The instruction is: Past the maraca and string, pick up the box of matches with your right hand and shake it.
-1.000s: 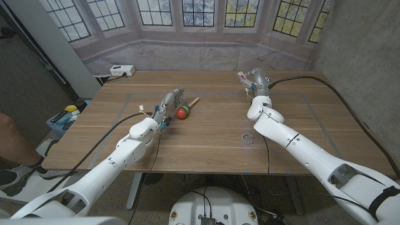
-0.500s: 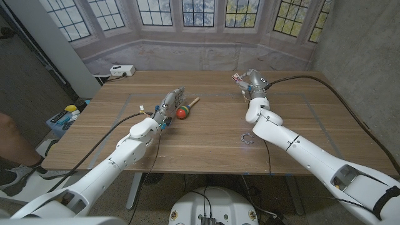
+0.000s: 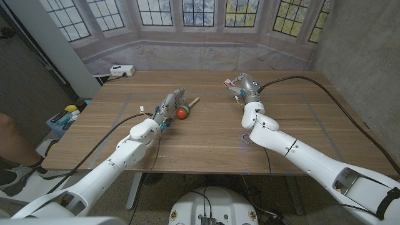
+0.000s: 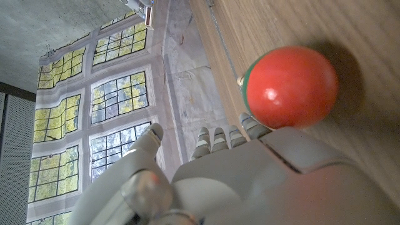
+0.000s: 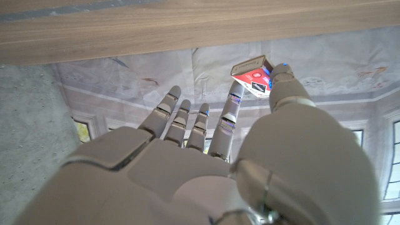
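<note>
The small red and white box of matches (image 3: 229, 82) is up off the table at the far middle, pinched between the thumb and a finger of my right hand (image 3: 242, 85). The right wrist view shows the box of matches (image 5: 250, 74) at the fingertips (image 5: 234, 99) of that right hand (image 5: 206, 169), with the other fingers spread. The red and green maraca (image 3: 182, 112) lies on the table, wooden handle pointing away. My left hand (image 3: 169, 104) stands just left of it, fingers apart and holding nothing. In the left wrist view the maraca (image 4: 290, 87) lies close beside the left hand (image 4: 212, 175). The string (image 3: 245, 137) lies coiled by my right forearm.
A white power strip (image 3: 122, 70) sits at the wooden table's (image 3: 206, 147) far left corner. A blue bin (image 3: 64, 120) with small items stands on the floor left of the table. A person's leg (image 3: 9, 134) shows at the left edge.
My right hand has swung to the left with the box of matches held in it. The left hand and the maraca have stayed put.
</note>
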Robot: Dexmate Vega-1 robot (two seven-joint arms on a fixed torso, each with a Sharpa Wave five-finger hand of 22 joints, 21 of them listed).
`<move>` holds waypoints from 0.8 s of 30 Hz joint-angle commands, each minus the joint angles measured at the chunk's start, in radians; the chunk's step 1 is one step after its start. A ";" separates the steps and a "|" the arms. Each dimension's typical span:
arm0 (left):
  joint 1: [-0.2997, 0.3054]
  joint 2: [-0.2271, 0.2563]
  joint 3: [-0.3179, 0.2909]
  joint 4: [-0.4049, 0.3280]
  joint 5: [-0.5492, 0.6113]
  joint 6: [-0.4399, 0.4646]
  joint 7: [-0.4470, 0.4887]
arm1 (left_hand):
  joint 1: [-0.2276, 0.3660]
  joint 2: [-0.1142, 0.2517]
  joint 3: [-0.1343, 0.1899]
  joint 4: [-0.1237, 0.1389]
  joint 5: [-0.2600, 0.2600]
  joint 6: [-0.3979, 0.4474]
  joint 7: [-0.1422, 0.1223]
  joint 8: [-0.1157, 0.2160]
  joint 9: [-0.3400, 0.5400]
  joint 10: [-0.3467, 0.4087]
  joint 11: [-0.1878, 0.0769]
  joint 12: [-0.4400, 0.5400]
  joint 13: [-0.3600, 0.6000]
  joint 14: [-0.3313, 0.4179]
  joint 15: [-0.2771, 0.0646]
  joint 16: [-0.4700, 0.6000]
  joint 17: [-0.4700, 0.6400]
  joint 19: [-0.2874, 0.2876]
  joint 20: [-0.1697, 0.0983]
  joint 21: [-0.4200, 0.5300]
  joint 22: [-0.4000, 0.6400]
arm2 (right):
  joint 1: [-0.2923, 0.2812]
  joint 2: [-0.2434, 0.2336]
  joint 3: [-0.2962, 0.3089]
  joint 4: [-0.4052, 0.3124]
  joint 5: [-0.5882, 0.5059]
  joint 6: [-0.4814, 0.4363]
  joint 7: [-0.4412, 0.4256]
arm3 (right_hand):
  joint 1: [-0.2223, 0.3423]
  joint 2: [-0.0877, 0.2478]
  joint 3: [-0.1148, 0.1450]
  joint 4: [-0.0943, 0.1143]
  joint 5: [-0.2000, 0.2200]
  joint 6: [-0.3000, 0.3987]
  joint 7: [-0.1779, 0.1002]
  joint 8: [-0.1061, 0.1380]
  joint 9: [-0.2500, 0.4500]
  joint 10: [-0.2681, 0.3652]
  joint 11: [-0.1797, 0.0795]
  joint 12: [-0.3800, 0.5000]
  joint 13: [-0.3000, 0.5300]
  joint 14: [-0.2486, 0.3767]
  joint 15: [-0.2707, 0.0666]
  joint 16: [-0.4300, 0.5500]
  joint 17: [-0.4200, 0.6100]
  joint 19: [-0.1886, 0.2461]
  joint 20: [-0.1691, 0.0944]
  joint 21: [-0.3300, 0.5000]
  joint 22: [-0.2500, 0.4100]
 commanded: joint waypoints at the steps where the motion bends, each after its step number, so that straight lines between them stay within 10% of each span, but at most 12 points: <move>1: 0.005 0.005 -0.002 -0.006 -0.001 -0.004 -0.002 | 0.013 0.000 -0.002 0.001 0.006 0.007 -0.002 0.000 0.002 0.004 0.007 0.000 0.003 0.000 0.008 0.003 0.002 0.004 0.008 -0.002 0.004 | -0.007 -0.030 -0.060 -0.049 -0.065 0.004 0.080 | 0.000 0.009 0.002 0.000 -0.003 0.008 0.005 -0.003 0.002 0.006 0.000 -0.004 0.005 0.009 0.003 -0.003 0.003 0.005 0.002 -0.004 0.002; 24: 0.004 0.003 -0.003 0.006 -0.005 -0.006 -0.007 | 0.014 0.000 -0.003 0.001 0.006 0.007 -0.003 0.000 0.002 0.003 0.004 0.000 0.003 -0.002 0.008 0.002 0.002 0.004 0.009 -0.002 0.004 | -0.030 -0.062 -0.113 -0.096 -0.174 0.075 0.221 | -0.003 0.011 -0.001 0.001 -0.004 0.008 0.005 -0.008 0.003 0.007 0.002 -0.006 0.006 0.018 0.002 -0.003 0.004 0.010 0.003 -0.003 0.002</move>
